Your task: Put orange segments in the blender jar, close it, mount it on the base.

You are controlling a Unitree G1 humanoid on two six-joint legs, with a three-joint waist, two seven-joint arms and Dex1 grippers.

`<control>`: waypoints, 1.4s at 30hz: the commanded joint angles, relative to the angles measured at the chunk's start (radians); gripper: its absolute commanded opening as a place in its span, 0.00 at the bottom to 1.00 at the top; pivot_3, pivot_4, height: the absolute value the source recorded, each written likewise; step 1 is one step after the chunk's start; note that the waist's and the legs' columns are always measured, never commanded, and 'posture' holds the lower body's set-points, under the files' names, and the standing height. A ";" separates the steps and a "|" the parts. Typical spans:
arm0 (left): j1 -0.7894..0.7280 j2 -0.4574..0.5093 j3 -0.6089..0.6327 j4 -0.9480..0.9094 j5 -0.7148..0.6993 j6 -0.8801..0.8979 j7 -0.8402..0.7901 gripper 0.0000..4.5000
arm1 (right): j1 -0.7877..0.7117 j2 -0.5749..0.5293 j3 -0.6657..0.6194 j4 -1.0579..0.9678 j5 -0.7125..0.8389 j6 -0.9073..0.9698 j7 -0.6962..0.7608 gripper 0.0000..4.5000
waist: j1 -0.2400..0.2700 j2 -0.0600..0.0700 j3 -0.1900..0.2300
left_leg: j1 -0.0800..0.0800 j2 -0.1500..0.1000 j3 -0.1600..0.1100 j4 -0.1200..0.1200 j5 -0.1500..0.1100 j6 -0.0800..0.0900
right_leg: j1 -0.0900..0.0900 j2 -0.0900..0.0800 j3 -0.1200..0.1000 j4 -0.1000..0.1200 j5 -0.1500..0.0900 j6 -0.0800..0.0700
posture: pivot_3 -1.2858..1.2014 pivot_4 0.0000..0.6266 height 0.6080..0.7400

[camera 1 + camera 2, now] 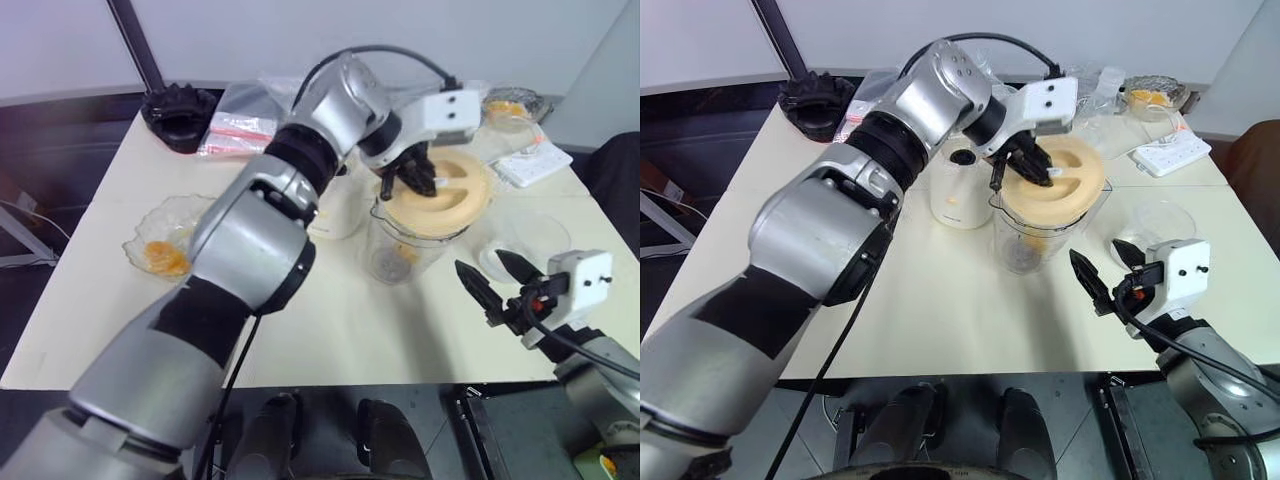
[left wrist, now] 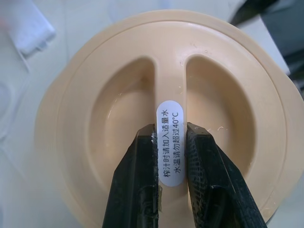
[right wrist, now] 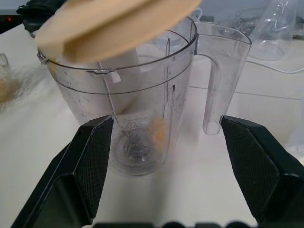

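Lid (image 1: 445, 195) is pinched by its centre rib in the left gripper (image 2: 169, 156), fingers narrowly closed on either side of the labelled ridge. It is held tilted over the mouth of the blender jar (image 3: 142, 109), not seated: in the right wrist view the lower edge sits at the rim on one side and the other side is lifted clear. The key relation: lid is directly above the jar opening, centre-right of the head view, so the closing move looks like level-then-press straight down.

Right gripper (image 1: 1110, 270) is spread wide and empty, lower right of frame, pointed at the jar body with the handle toward its right finger; nearer arm for bracing.

One orange segment (image 3: 158, 133) is seen at the jar bottom. Base (image 1: 960, 185) stands just behind-left of the jar.
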 commanded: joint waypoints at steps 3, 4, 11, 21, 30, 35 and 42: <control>-0.006 -0.003 -0.032 -0.011 0.045 -0.036 -0.018 0.05 | 0.001 0.025 0.008 -0.044 -0.023 -0.028 -0.004 0.84 | 0.000 0.000 0.000 | 0.001 0.000 0.000 0.001 0.000 0.000 | 0.001 0.000 0.000 0.000 0.000 0.000 | 0.52 0.24 1.00; -0.006 -0.003 -0.032 -0.011 0.047 -0.037 -0.020 0.05 | 0.002 0.028 0.010 -0.045 -0.026 -0.028 -0.005 0.84 | 0.000 0.000 0.000 | 0.001 0.000 0.000 0.001 0.000 0.000 | 0.001 0.000 0.000 0.000 0.000 0.000 | 0.52 0.24 1.00; 0.040 -0.024 -0.056 -0.004 0.071 -0.055 -0.095 0.05 | -0.055 0.025 0.102 0.066 -0.163 -0.073 0.033 0.84 | 0.000 0.001 -0.001 | 0.006 0.000 0.000 0.001 0.000 0.000 | 0.007 0.000 0.000 -0.001 -0.001 0.000 | 0.52 0.24 1.00; 0.076 -0.035 -0.072 0.021 0.111 -0.056 0.004 0.05 | -0.306 0.063 0.271 0.538 -0.438 -0.316 0.123 0.84 | -0.020 0.001 -0.002 | 0.023 0.001 -0.001 -0.001 -0.002 -0.003 | 0.026 0.000 0.000 -0.005 -0.005 -0.001 | 0.52 0.24 1.00; 0.071 -0.045 -0.058 0.025 0.103 -0.074 0.037 0.05 | -0.507 0.157 0.259 0.827 -0.509 -0.511 0.132 0.84 | -0.032 0.002 -0.002 | 0.024 0.000 -0.002 -0.003 -0.001 -0.001 | 0.027 0.000 -0.001 -0.005 -0.003 0.004 | 0.52 0.24 1.00; 0.072 -0.051 -0.060 0.026 0.106 -0.077 0.050 0.05 | -0.599 0.185 0.245 0.920 -0.520 -0.580 0.138 0.84 | -0.034 0.002 -0.002 | 0.024 0.000 -0.003 -0.003 -0.001 -0.001 | 0.027 0.000 -0.001 -0.005 -0.003 0.004 | 0.52 0.24 1.00; 0.080 -0.046 -0.063 0.027 0.108 -0.090 0.039 0.05 | -0.642 0.208 0.242 0.980 -0.505 -0.606 0.199 0.41 | -0.033 0.002 -0.002 | 0.024 0.000 -0.003 -0.003 -0.001 -0.001 | 0.027 0.000 -0.001 -0.004 -0.003 0.004 | 0.52 0.24 1.00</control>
